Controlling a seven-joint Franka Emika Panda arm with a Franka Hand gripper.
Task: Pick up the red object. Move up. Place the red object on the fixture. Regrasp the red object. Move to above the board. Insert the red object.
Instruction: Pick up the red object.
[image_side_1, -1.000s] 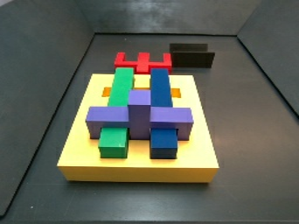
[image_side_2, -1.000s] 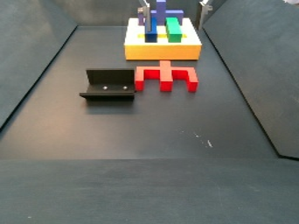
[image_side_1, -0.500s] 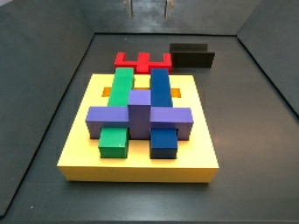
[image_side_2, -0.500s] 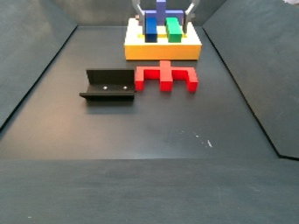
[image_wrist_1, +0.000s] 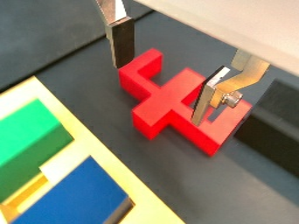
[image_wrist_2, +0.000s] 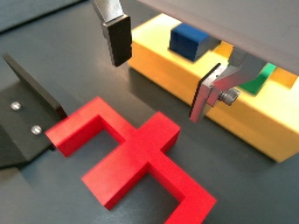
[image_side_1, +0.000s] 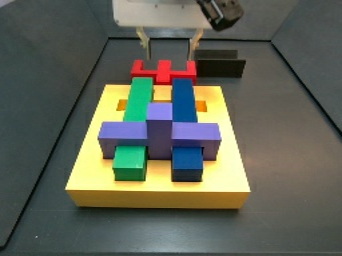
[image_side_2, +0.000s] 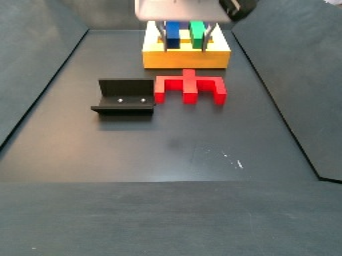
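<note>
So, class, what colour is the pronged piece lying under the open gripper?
Bright red: the red object shows best in a wrist view, below the gripper.

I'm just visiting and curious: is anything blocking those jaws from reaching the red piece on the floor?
Nothing visible does. The gripper hangs open above the red object, its jaws either side of the piece with only empty space below. The board and the fixture sit off to the sides.

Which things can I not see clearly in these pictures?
- The tool in a side view: its body is cut off by the picture edge.
- The red object in the same view: the board hides its near part.
- The fixture in a wrist view: mostly cut off by the edge.
</note>
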